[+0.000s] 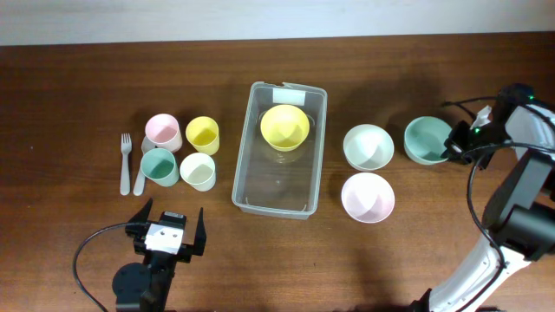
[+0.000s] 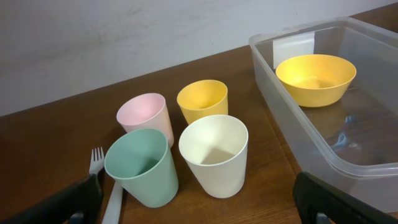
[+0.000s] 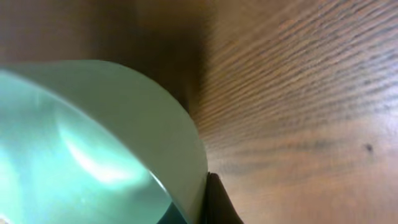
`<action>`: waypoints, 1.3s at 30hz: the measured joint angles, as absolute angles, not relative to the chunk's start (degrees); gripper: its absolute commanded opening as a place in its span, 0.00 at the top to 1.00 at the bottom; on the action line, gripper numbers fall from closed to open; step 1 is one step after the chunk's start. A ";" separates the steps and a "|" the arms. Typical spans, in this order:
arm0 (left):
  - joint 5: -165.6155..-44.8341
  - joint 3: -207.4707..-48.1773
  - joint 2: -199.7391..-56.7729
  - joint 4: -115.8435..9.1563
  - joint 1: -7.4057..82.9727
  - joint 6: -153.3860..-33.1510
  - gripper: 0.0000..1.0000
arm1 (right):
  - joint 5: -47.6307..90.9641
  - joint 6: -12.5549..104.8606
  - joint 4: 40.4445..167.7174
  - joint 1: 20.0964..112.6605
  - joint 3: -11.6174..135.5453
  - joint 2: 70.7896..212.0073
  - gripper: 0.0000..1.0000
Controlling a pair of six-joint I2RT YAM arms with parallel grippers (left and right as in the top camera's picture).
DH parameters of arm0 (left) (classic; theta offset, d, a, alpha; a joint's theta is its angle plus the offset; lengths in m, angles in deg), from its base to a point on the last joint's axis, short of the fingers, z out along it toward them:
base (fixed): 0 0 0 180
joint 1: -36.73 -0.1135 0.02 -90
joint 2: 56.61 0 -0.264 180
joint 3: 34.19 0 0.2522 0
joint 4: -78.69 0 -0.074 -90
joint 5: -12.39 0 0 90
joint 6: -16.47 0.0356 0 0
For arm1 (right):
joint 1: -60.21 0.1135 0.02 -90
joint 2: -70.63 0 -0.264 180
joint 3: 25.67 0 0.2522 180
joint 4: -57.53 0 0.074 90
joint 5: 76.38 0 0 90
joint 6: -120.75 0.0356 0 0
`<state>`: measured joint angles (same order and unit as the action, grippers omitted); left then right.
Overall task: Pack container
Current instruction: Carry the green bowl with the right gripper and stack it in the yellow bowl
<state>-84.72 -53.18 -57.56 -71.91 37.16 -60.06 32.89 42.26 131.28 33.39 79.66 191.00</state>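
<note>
My right tool (image 1: 453,143) sat at the green bowl's (image 1: 425,139) right rim; I couldn't tell if it gripped. I judged it needed a firm pinch, then a level carry left to the container (image 1: 244,160) mid-bench, which held a yellow bowl (image 1: 284,126). My left tool (image 1: 171,218) hung wide open.

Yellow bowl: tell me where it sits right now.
In the overhead view, near the middle, the yellow bowl sits inside the container, at its far end next to the white label.

A robot lab bench: wooden table (image 1: 69,78), plain white wall (image 2: 93,37), cabled robot arm (image 1: 523,186)
</note>
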 measured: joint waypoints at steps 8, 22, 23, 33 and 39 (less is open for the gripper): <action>-84.72 -53.18 -57.56 -71.93 37.16 -60.06 0.00 | 38.94 42.37 134.41 38.76 86.45 169.32 0.96; -84.72 -53.18 -57.56 -71.93 37.16 -60.06 0.00 | 32.80 49.19 127.76 76.14 89.23 171.70 0.96; -84.72 -53.18 -57.56 -71.91 37.16 -60.06 0.00 | 32.23 49.50 126.80 77.36 89.23 173.36 0.96; -84.72 -53.18 -57.56 -71.91 37.16 -60.06 0.00 | 29.31 51.25 114.39 80.18 89.10 192.23 0.96; -84.72 -53.18 -57.56 -71.91 37.16 -60.06 0.00 | 30.09 51.44 113.88 78.48 88.84 193.69 0.62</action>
<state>-84.72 -53.18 -57.56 -71.91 37.16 -60.06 30.09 51.44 113.88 78.48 88.84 193.69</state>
